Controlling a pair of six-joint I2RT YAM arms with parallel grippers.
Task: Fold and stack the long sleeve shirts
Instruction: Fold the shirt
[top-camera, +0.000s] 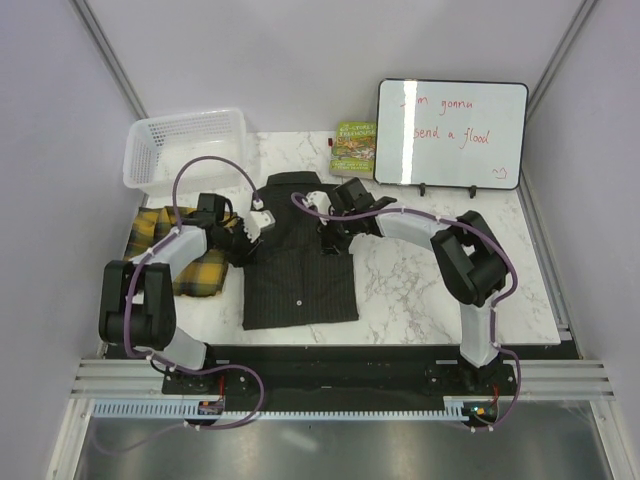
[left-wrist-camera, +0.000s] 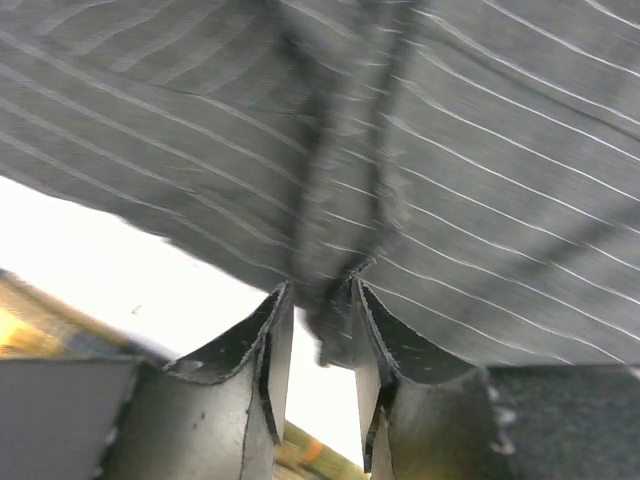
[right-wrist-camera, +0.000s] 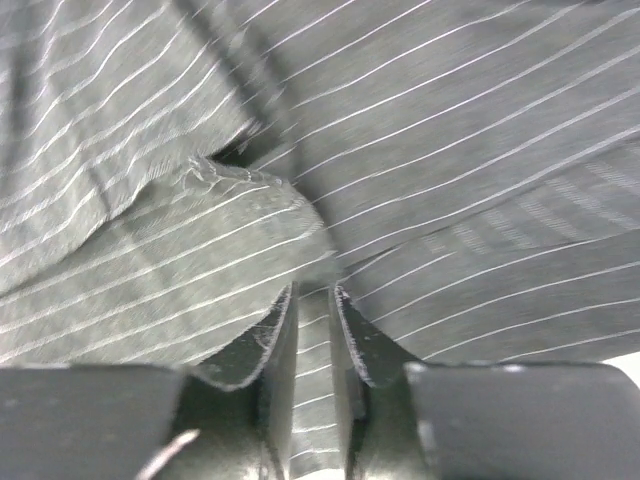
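Now L tool, dk shirt edge

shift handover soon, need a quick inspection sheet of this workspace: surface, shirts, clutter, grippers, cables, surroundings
surface: white marble-look tabletop, no spills seen
job's things: dark pinstriped shirt lies flat mid-table, collar at the far side; yellow plaid shirt lies folded at the left edge, partly under the left arm; nothing stacked yet
clutter: white mesh basket far left; book at the back; whiteboard with red writing far right
grippers: left gripper and right gripper both have their jaws partly open just over the pinstriped cloth
cables: purple cables loop along both arms, no snag seen
surroundings: plain grey walls; nothing else seen
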